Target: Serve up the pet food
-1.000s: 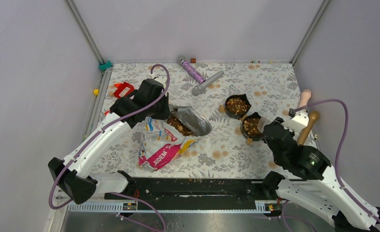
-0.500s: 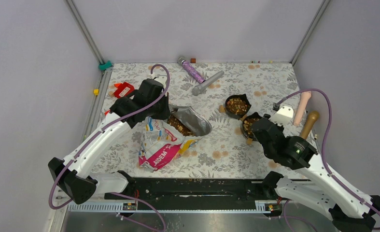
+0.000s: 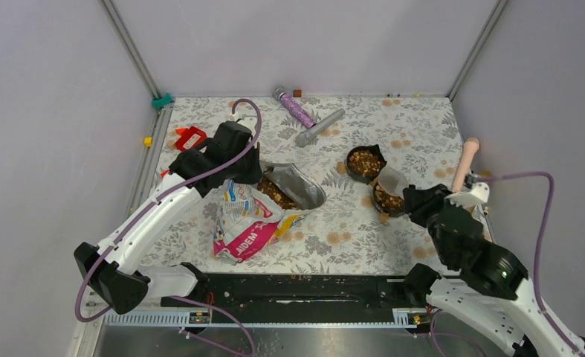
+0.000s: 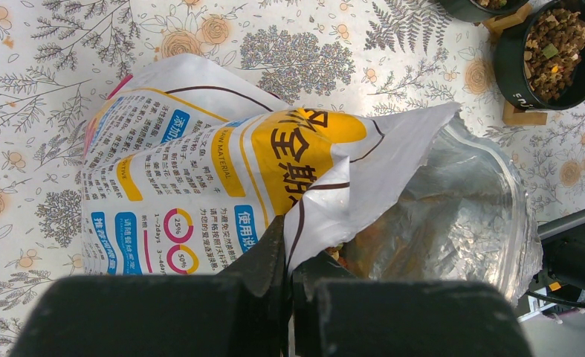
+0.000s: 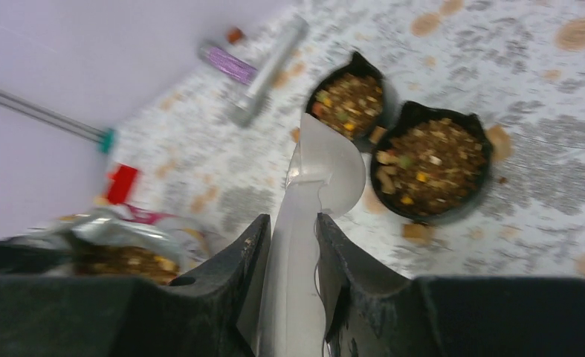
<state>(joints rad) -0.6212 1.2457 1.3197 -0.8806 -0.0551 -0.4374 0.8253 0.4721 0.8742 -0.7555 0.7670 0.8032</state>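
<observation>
The pet food bag lies open on the floral mat, with brown kibble showing in its foil mouth. My left gripper is shut on the bag's torn top edge. Two black bowls hold kibble. My right gripper is shut on the handle of a white scoop. The scoop looks empty and hangs over the near bowl's far edge, just short of the far bowl.
A purple glitter tube and a grey tube lie at the back. A red item sits far left and a pink handle at the right edge. Grey walls close in three sides.
My right arm has shifted a little and turned its wrist, so the scoop has moved from the near bowl's right side to over its far edge. The left arm and the bag have not moved.
</observation>
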